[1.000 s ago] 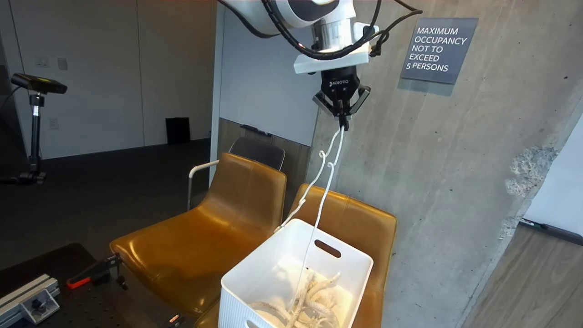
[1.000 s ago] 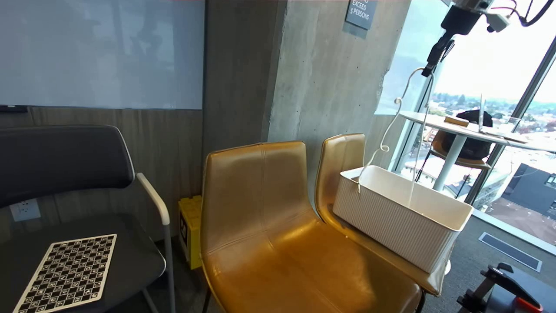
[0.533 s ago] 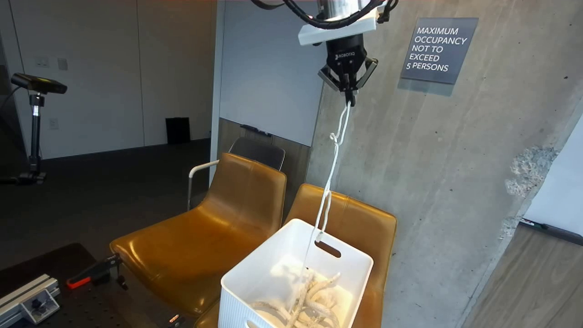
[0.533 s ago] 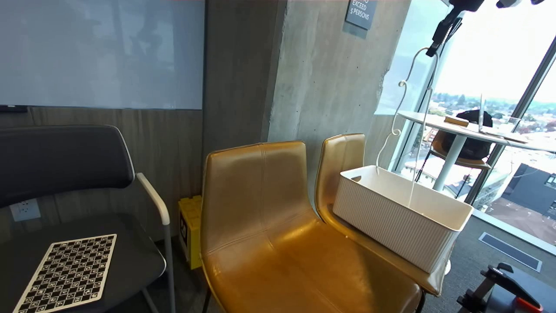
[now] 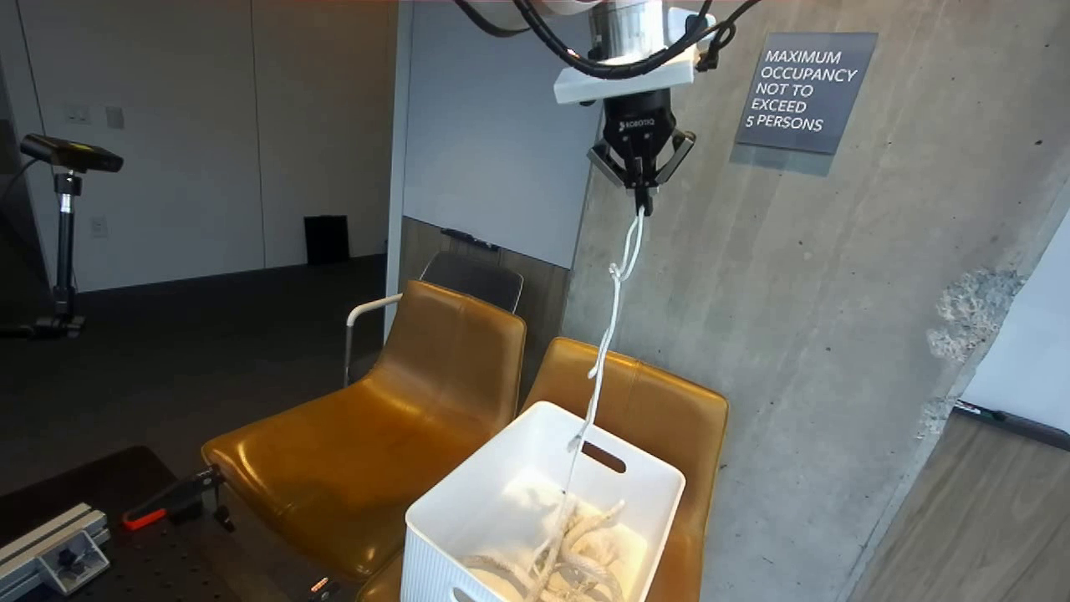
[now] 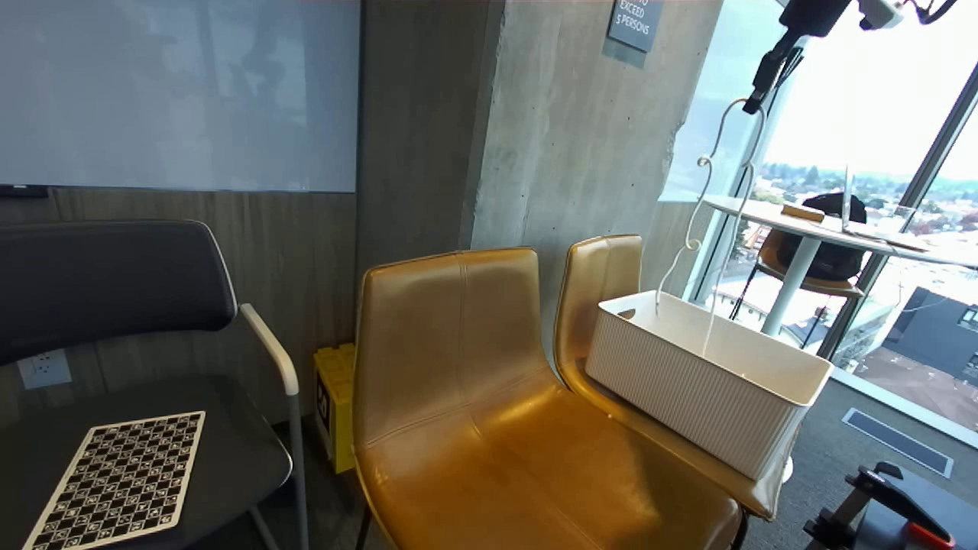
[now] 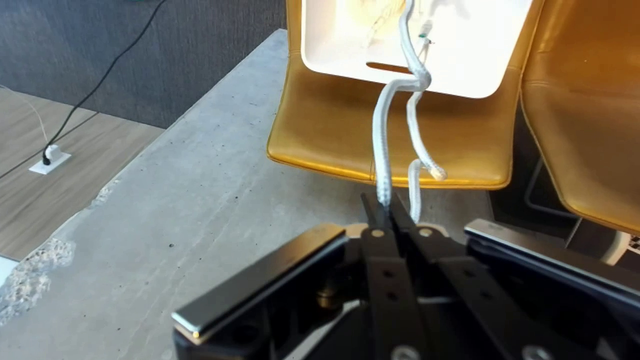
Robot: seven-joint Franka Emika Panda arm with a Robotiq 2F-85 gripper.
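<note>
End effector (image 5: 644,205) pinches a white rope (image 7: 380,135) at its bend, both strands hanging toward a white bin (image 5: 497,514) on a brown chair (image 5: 660,410); the longer strand seems to reach the pale coils (image 5: 589,570) inside, though glare there blurs where it ends.

You see your shiny silver cylindrical wrist section (image 5: 631,32), a thick black cable (image 5: 587,67) curving across it, and a flat white slab-shaped mount (image 5: 624,82). Your blocky black housing (image 5: 635,107) bears white ROBOTIQ lettering (image 5: 638,123). In the wrist view, your slim black fingers (image 7: 392,307) show dark round holes (image 7: 389,274) and silver screw heads (image 7: 405,353), between grey metal bars (image 7: 262,279).
</note>
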